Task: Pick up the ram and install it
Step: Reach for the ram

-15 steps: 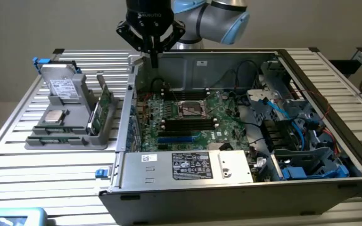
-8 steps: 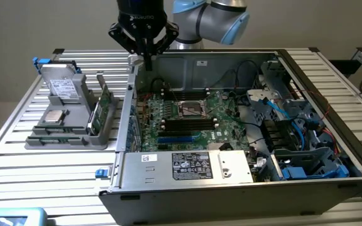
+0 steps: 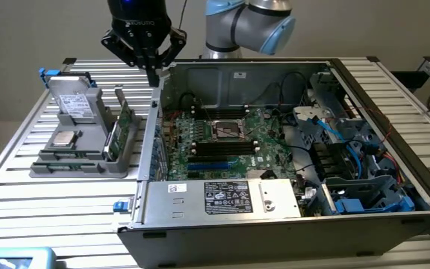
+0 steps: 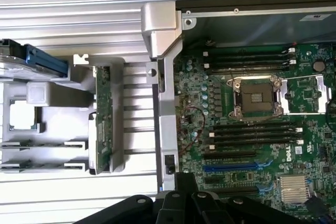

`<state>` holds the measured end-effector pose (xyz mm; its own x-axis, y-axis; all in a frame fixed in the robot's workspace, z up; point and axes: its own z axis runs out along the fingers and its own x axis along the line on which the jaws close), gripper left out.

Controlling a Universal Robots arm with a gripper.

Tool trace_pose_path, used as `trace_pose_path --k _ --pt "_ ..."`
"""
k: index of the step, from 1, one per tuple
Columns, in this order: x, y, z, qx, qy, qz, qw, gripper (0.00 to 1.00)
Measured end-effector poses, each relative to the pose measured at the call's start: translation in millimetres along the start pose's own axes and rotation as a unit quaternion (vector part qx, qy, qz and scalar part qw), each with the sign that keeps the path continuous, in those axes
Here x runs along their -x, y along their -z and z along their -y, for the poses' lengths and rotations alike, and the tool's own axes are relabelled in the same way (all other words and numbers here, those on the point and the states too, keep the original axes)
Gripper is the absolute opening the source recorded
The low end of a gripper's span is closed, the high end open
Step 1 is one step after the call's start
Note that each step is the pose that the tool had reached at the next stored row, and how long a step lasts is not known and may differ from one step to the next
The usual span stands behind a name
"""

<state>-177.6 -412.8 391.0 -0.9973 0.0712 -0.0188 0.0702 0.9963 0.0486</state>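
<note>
— Claw [image 3: 154, 75] pressed together on nothing, hanging over the far corner of the computer case [image 3: 149, 151], right above its side wall.
— Where's the ram?
— The ram [image 3: 113, 140] stands on edge in the grey holder [image 3: 73, 168], along the holder's front edge, untouched.
— How should it go in?
— I'd say open up first, square across the stick's thin faces, come straight down on its middle, and stay clear of the taller green card [image 3: 125, 115] just beside it.

Exterior view looks obliquely down on the computer case [image 3: 275, 242]; wrist view, nearer, straight down, sharing motherboard [image 3: 269, 120] [image 4: 197, 95].
</note>
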Motion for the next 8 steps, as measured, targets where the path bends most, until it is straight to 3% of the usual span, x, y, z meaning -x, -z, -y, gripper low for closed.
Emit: trace_pose_path --k 8 --pt "-36.4 -3.1 2.8 -0.0004 0.000 -0.0005 1.0000 0.11"
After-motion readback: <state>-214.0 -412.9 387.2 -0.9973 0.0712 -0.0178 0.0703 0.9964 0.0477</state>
